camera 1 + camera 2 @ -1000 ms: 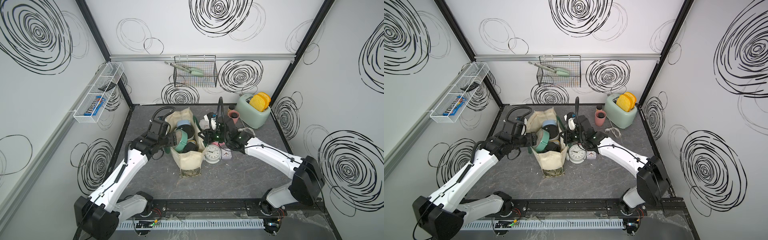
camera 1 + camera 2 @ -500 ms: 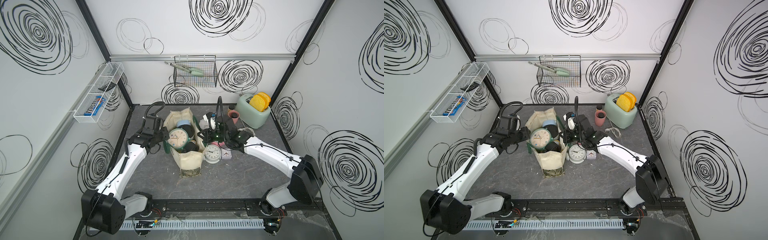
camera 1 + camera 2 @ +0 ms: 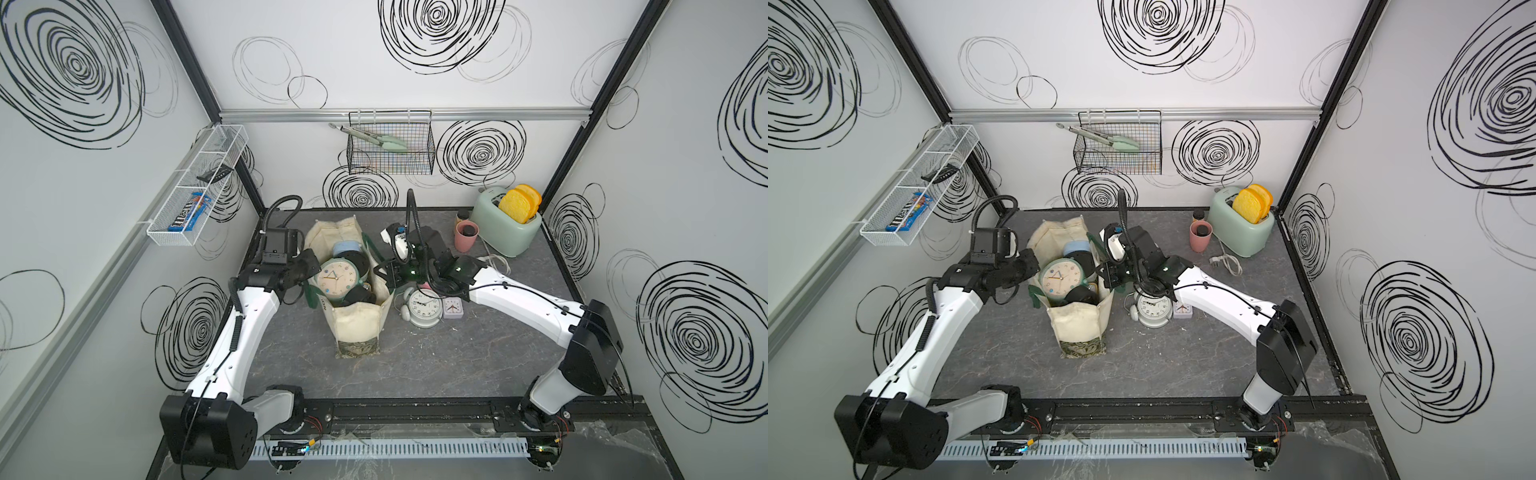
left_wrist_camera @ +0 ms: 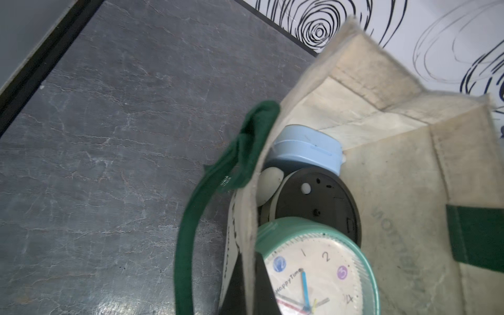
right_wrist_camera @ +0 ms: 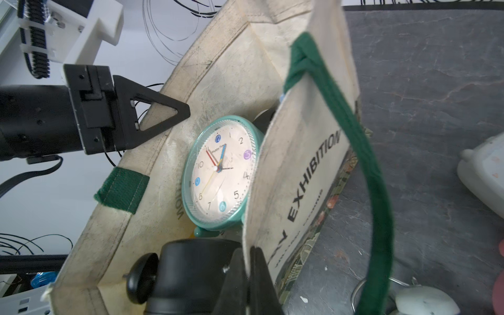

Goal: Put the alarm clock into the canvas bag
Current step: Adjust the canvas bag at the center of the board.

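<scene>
Top views high, looking down, wrist views close, from opposite sides, sharing the canvas bag (image 5: 300, 169)

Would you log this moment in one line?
green clock: in bag | both jaws: shut on bag rim | white clock: on table

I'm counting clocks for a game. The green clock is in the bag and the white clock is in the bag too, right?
Not quite. The green clock is in the bag, but the white clock sits on the table beside it; both top views show that.
</scene>
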`<state>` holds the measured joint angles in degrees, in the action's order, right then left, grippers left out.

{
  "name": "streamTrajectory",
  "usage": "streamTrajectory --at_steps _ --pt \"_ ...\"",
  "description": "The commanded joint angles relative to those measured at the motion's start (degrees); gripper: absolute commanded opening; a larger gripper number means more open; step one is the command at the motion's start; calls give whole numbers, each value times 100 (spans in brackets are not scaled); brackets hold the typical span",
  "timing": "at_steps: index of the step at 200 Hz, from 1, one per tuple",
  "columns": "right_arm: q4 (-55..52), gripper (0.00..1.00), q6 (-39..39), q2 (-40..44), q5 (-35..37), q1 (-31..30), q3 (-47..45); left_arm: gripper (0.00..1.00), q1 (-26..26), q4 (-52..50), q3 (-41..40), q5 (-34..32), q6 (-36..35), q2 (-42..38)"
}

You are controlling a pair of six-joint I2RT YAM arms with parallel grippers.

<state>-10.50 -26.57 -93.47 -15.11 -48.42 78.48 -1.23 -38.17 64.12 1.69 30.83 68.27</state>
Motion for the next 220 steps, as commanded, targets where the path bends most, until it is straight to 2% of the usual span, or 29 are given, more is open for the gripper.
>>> streamTrajectory --at_steps 1,51,126,186,197,220 --pt "841 0 -75 2 -193 36 435 0 86 1094 156 73 171 -145" --pt "1013 0 -230 -120 -61 31 210 0 378 1506 -485 340 244 -337" --pt "879 0 -37 -73 266 62 493 0 255 1947 -37 548 461 37" --pt "1205 0 -251 61 291 21 -184 0 408 2140 -892 711 525 -211" --pt "1242 0 -260 106 294 17 -244 2 452 2098 -944 722 547 -307" --pt "1254 9 -205 201 360 34 -240 26 466 1969 -873 775 524 -419"
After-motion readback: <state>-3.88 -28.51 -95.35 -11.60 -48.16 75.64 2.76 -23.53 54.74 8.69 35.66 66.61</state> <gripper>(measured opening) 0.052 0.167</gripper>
